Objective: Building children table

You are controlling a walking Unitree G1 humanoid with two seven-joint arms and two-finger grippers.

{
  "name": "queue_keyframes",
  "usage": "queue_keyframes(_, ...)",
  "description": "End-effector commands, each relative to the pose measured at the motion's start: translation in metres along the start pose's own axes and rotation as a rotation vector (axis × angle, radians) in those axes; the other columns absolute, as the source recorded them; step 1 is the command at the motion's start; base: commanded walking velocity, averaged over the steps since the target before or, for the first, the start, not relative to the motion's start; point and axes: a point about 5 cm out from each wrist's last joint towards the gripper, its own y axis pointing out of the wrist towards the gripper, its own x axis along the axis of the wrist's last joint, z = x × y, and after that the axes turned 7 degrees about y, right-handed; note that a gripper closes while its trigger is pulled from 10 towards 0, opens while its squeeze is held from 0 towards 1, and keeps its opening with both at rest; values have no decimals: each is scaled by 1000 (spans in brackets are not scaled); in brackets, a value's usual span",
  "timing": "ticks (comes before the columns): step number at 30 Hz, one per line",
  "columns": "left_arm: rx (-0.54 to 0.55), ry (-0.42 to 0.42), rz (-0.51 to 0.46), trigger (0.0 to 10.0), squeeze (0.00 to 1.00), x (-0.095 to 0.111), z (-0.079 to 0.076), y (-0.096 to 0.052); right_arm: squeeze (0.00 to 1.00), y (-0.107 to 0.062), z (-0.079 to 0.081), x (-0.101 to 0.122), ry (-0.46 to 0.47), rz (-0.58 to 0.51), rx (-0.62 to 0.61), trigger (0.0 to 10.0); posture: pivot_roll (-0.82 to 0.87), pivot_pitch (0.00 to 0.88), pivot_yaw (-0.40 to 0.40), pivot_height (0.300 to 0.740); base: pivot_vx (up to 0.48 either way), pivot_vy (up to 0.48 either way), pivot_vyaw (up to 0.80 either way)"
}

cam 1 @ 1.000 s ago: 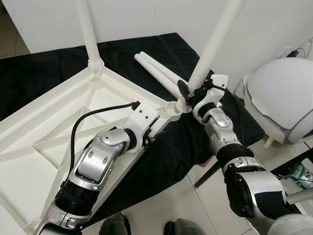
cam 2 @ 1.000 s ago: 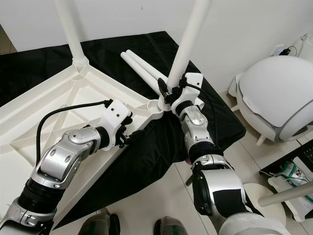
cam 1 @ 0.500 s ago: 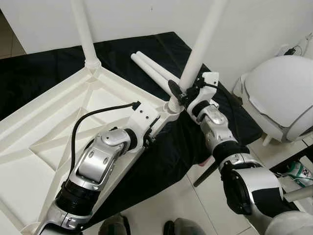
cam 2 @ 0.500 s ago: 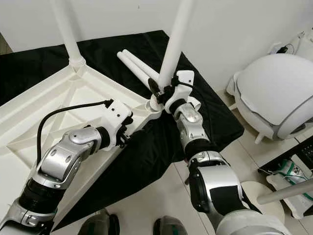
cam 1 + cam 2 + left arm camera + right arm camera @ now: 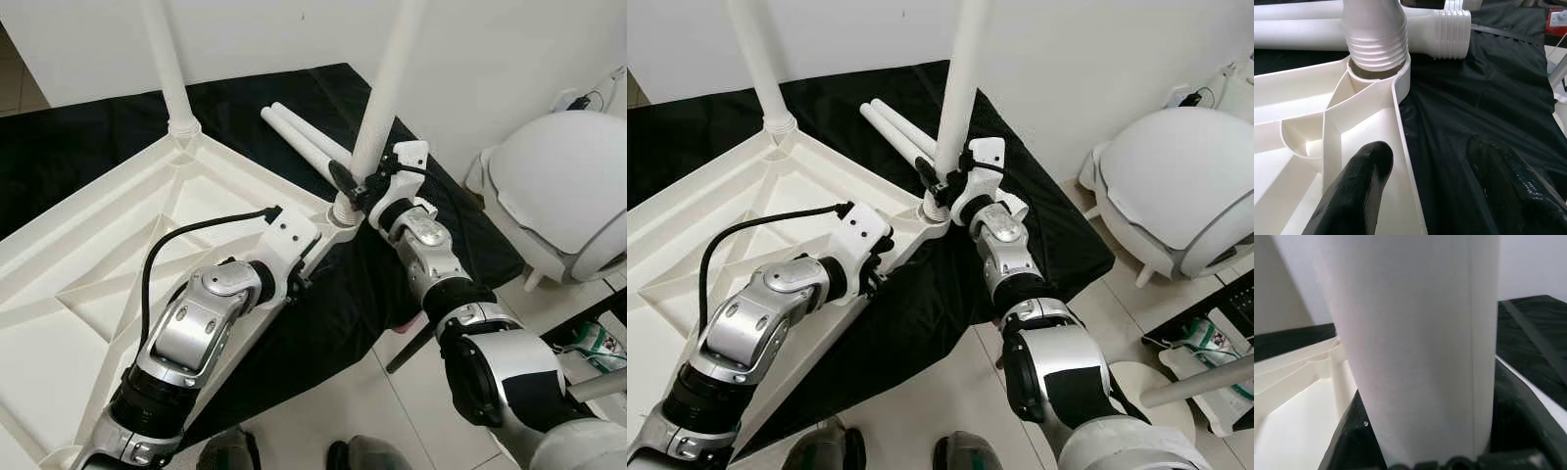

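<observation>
The right gripper [image 5: 355, 186] clamps the table leg [image 5: 384, 93] at the mouth of the tabletop [image 5: 98, 255] corner socket; the left gripper [image 5: 1430, 191], fingers apart, straddles the tabletop's edge. Two spare legs [image 5: 299, 137] lie on the black cloth [image 5: 88, 137].

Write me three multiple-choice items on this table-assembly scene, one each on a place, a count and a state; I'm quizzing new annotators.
1. Where do the loose legs lie?
A. on the black cloth
B. inside the tabletop
C. on the bare floor

2. How many legs stand in corner sockets of the upturned tabletop?
A. none
B. one
C. four

3. What is the right pincer doing?
A. hanging idle
B. gripping the near leg
C. holding the cloth

Answers: 1 A, they rest on the cloth beyond the tabletop; 2 B, one at the far corner, the near one not yet seated; 3 B, its fingers close around the leg's base.
</observation>
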Motion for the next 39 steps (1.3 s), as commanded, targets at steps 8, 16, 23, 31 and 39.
queue_keyframes(8, 48, -4, 18, 10000, 0, -2, -2, -2, 0, -11, 20, -38, 28, 156, 95, 10000, 14, 46, -27, 740, 0, 0, 0)
queue_keyframes(16, 56, -19, 29, 10000, 0, -5, -3, -5, 0, -14, 16, -39, -12, 163, 80, 10000, 18, 76, -36, 740, 0, 0, 0)
queue_keyframes(23, 60, -28, 28, 10000, 0, -5, -4, -5, 0, -21, 15, -34, -116, 99, 112, 10000, 12, 82, -37, 740, 0, 0, 0)
queue_keyframes(31, 59, -27, 27, 10000, 0, -4, -3, -4, 0, -24, -3, -42, 23, 189, -9, 10000, 5, 81, -33, 740, 0, 0, 0)
queue_keyframes(39, 59, -24, 27, 10000, 0, -3, -2, -4, 0, -19, -8, -40, 144, 216, -71, 10000, 9, 77, -30, 740, 0, 0, 0)
